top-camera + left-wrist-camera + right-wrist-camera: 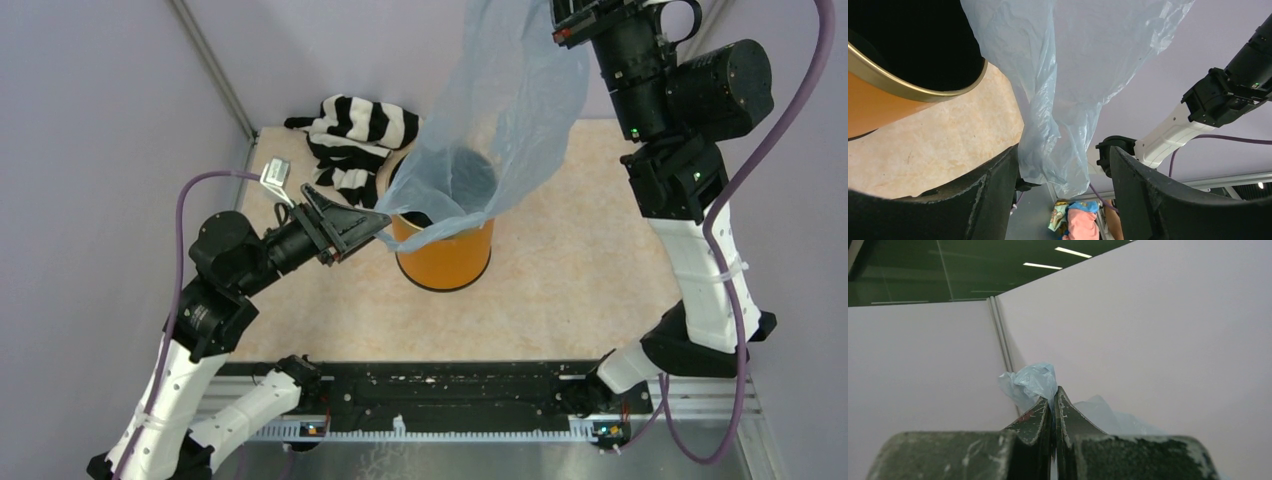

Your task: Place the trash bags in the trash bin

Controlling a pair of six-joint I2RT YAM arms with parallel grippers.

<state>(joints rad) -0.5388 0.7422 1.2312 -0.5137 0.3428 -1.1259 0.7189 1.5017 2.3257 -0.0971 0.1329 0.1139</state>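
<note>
I count one striped cloth (360, 135) at the tabletop's (580, 260) far left corner, one bin (445, 255) at its middle, and one bag (510, 90). My left gripper (375, 222) stands wide around a bag fold at the bin's left rim. The bag drapes over the bin's mouth. Only the right wrist view shows my right gripper (1054, 397) pinching its top.

From my station I see plain pale-lilac partition walls (90, 120) boxing in a beige, marbled bench (580, 290), with a grey metal post (211, 68) in the far-left corner. Above the partitions, a dark ceiling (923, 275) carries bright strip lights (1071, 252).
</note>
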